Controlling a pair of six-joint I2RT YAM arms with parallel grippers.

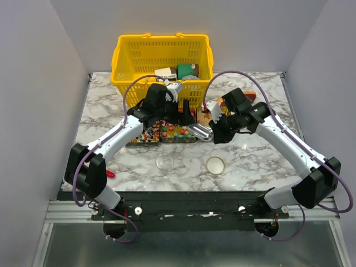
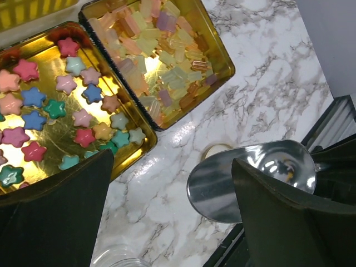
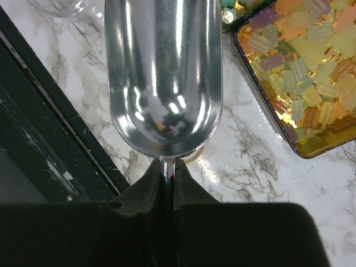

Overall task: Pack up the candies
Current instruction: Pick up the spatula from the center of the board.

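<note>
while the right jaws clamp the empty scoop (image 3: 164,72) by its handle, the left jaws hang apart over the trays (image 2: 221,65) holding the candies (image 2: 161,61). handover step, probably: next, close the left jaws on the scoop to take it over from the right.

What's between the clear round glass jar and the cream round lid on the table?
Nothing: bare marble tabletop runs from the clear jar to the cream lid, as the top external view shows.
</note>
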